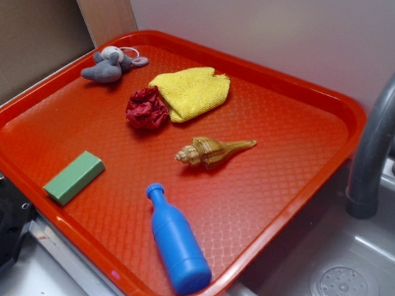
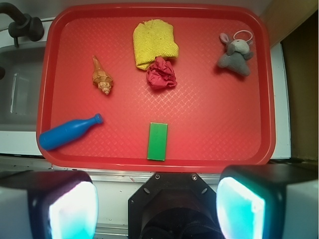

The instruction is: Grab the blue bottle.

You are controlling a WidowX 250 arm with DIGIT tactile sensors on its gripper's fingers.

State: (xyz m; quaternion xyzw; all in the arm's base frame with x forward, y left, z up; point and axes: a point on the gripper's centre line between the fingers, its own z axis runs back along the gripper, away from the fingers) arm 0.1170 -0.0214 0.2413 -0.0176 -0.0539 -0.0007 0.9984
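The blue bottle lies on its side near the front edge of the red tray, cap pointing toward the tray's middle. In the wrist view the blue bottle rests at the tray's lower left corner. My gripper hangs high above the tray's near edge, open, its two pale pads wide apart with nothing between them. It is well clear of the bottle, which lies up and to the left of it. The gripper itself does not show in the exterior view.
On the tray lie a green block, a golden shell, a crumpled red cloth, a yellow cloth and a grey plush mouse. A sink with a grey faucet adjoins the tray.
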